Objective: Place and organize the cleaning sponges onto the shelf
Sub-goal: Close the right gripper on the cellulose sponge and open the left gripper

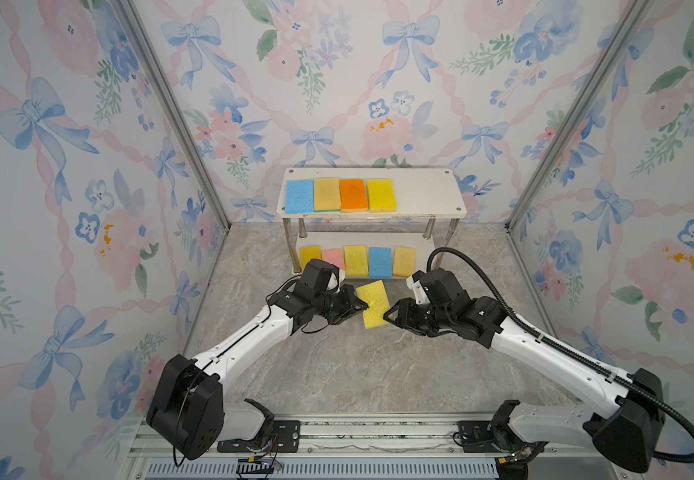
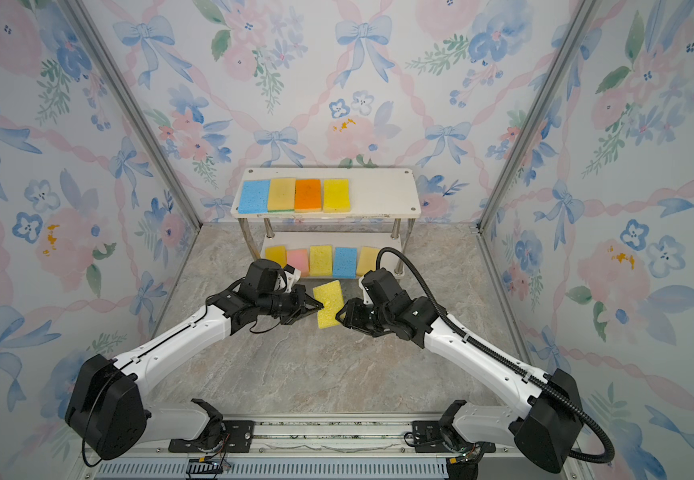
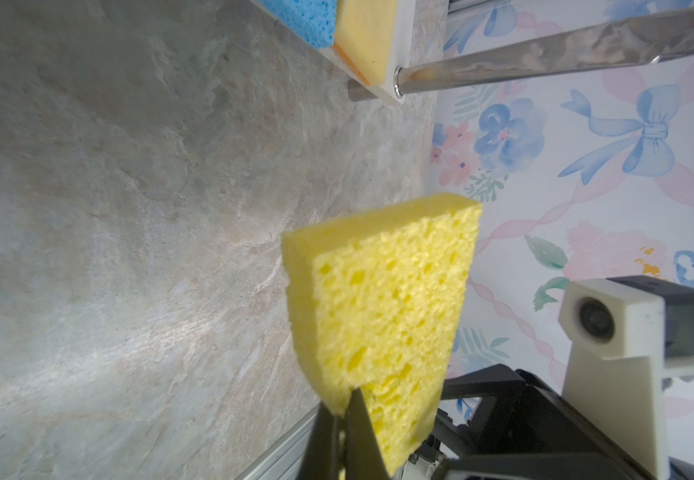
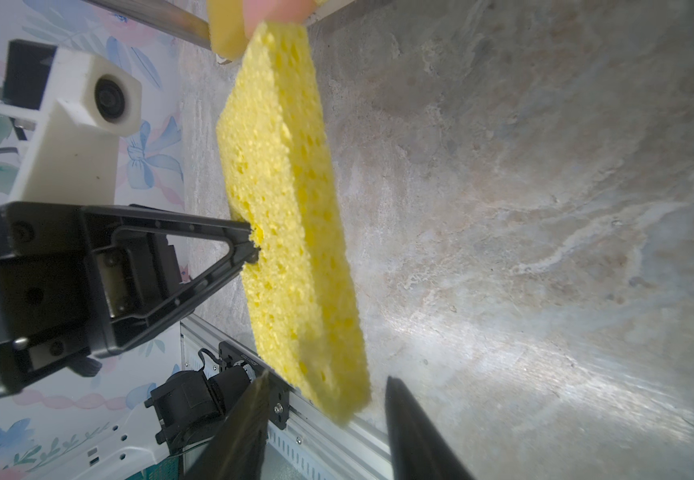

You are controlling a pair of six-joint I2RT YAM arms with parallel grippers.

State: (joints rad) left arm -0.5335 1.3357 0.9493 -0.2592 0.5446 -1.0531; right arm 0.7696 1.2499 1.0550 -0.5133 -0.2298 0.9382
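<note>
Above the bench (image 1: 337, 365), in front of the shelf (image 1: 420, 195), a yellow sponge (image 1: 372, 303) is held in the air between two claws.
A drop is judged the main risk: the sponge is pinched only at one long edge by the clenched left claw (image 1: 364, 306), while the right claw (image 1: 387, 315) is spread around the end farther from the shelf and is not seen pressing it; if the pinch were released early, the soft foam could twist out and fall. A bright, porous, tilted rectangle is seen. Nine other sponges (image 1: 353, 194) are laid flat on the shelf, four above, five below.
</note>
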